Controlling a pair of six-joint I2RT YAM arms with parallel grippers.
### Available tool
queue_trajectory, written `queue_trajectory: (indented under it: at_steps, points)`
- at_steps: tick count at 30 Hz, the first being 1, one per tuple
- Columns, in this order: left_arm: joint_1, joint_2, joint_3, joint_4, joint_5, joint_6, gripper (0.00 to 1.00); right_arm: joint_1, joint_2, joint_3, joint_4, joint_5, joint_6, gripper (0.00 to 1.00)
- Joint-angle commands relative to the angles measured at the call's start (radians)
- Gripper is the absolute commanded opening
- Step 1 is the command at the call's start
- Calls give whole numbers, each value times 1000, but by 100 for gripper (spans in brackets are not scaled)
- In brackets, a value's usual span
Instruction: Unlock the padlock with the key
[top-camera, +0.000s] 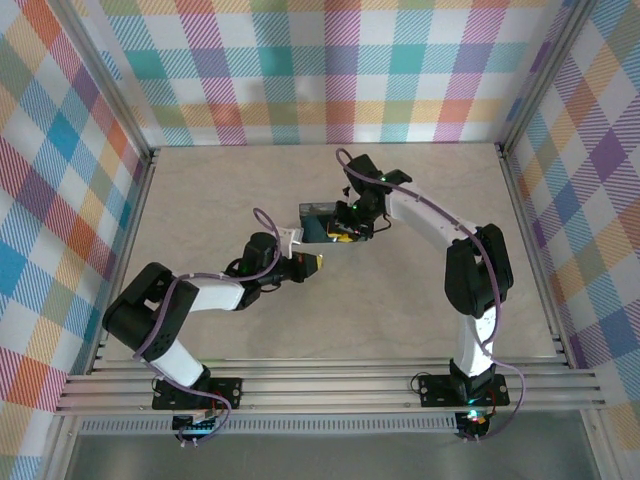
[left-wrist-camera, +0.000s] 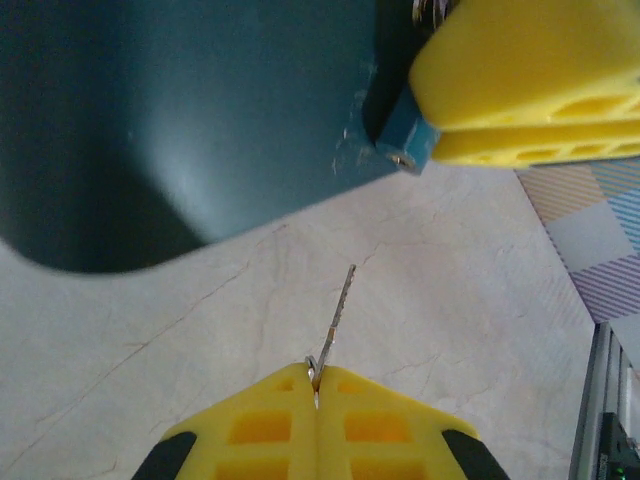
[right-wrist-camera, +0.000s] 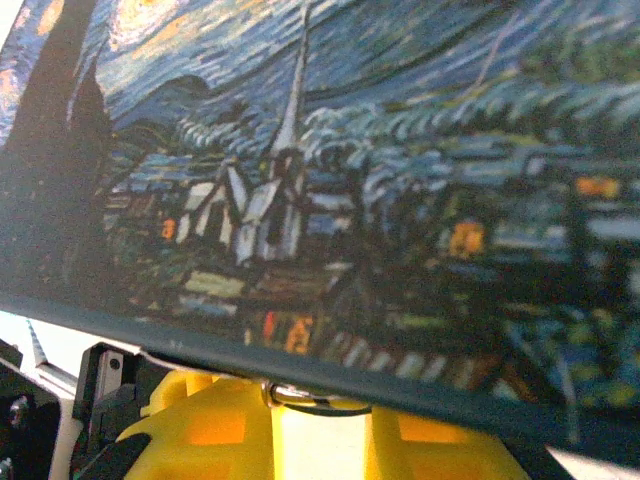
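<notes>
My left gripper (left-wrist-camera: 317, 378) is shut on the key (left-wrist-camera: 338, 318), a thin silvery blade that sticks out forward over the table. The key's tip stops short of the padlock (left-wrist-camera: 408, 138), whose small blue body hangs at the corner of the dark-blue box (left-wrist-camera: 180, 110). My right gripper's yellow fingers (left-wrist-camera: 530, 80) clamp that blue body. In the right wrist view the right gripper (right-wrist-camera: 320, 410) sits under the box's painted lid (right-wrist-camera: 350, 170), with the padlock's metal shackle (right-wrist-camera: 300, 396) between its fingers. From above, the left gripper (top-camera: 312, 265) is just below and left of the right gripper (top-camera: 345, 233).
The box (top-camera: 322, 222) sits lifted or tilted near the middle of the beige table (top-camera: 430, 330). Checked walls and metal rails (top-camera: 300, 385) enclose the table. Both arms reach toward the centre, and open table lies around them.
</notes>
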Motion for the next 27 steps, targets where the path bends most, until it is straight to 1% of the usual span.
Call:
queue_trajectory:
  at_steps: [1,7,13,27]
  points:
    - [-10,19,25,94,-6,-24,0,0,7,39,-9,-69,-5,0]
    - [-10,47,39,140,14,-48,0,-1,10,32,-5,-102,-5,0]
    - [-10,68,57,142,36,-51,0,-2,10,28,-8,-111,-9,0]
    - [-8,53,52,142,31,-59,0,-5,17,19,-5,-113,-6,0]
